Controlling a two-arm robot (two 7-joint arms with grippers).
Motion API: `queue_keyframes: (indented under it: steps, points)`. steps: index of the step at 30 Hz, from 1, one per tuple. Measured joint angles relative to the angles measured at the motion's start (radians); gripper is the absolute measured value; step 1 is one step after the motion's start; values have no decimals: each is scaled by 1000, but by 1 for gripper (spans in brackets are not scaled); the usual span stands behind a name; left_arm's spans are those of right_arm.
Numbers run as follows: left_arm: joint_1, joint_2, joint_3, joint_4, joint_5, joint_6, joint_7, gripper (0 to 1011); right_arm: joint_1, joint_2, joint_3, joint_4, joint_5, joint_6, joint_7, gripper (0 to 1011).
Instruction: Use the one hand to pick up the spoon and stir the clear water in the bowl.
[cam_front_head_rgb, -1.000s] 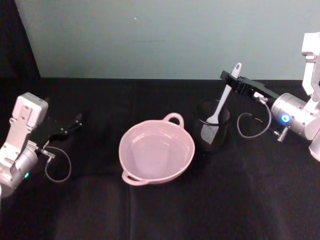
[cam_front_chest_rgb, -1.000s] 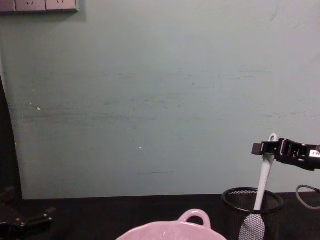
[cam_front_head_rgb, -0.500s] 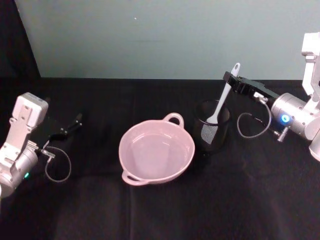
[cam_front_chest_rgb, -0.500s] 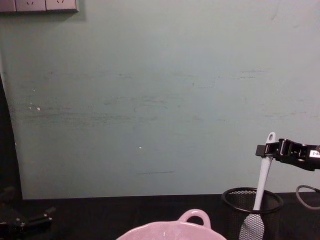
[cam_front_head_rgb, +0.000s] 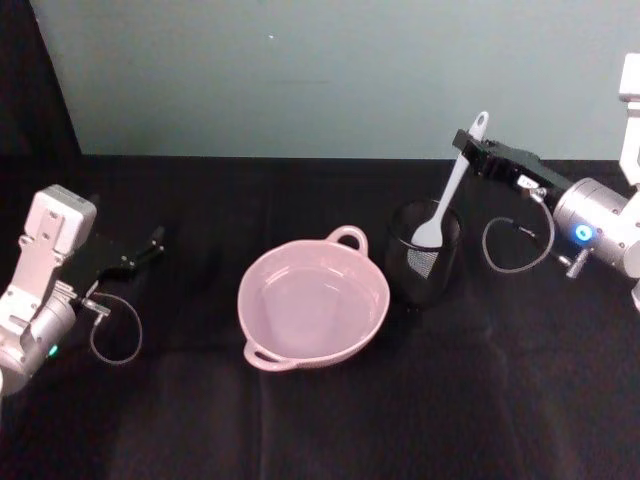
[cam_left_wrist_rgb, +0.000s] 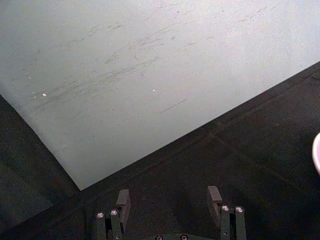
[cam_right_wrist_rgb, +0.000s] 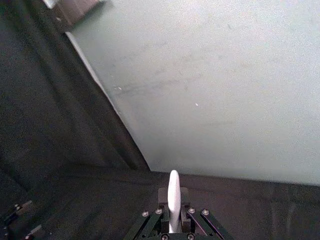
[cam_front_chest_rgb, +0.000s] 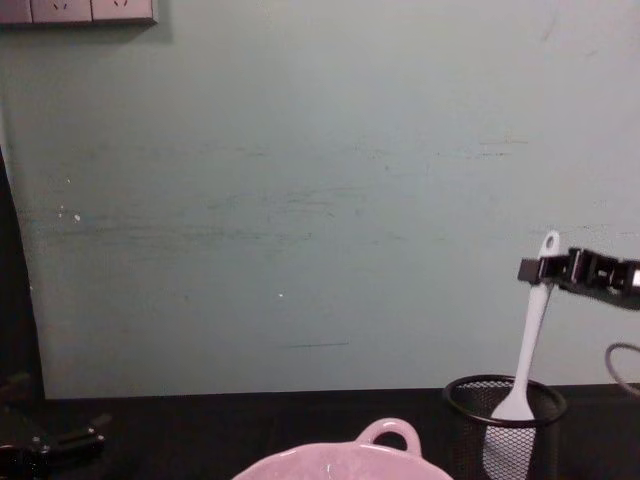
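This reads as a robotics lab or test station rather than a home or a kitchen. The tabletop is draped edge to edge in plain black cloth and backs onto a bare pale green wall, scuffed and scratched, with a row of white socket plates high at one corner. Two silver robot arms, the left arm and the right arm, reach in from either side with lit indicator lights and loose looped cables. The props are few and staged: a pink bowl, a black mesh cup and a white spoon at the cup's mouth
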Motion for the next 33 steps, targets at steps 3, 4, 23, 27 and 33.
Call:
queue_keyframes:
  steps: [3, 4, 23, 27, 33]
  points:
    - [0, 0, 0, 0, 0, 0, 0, 1011, -14, 18, 3, -46, -13, -16, 4, 121]
    - [0, 0, 0, 0, 0, 0, 0, 1011, -16, 21, 3, -56, -16, -20, 5, 121]
    - [0, 0, 0, 0, 0, 0, 0, 1011, 33, 85, -14, -212, -103, -21, 64, 121]
    - [0, 0, 0, 0, 0, 0, 0, 1011, 59, 92, -21, -236, -96, 9, 77, 121]
    - [0, 0, 0, 0, 0, 0, 0, 1011, 86, 97, -42, -263, -79, 44, 93, 121]
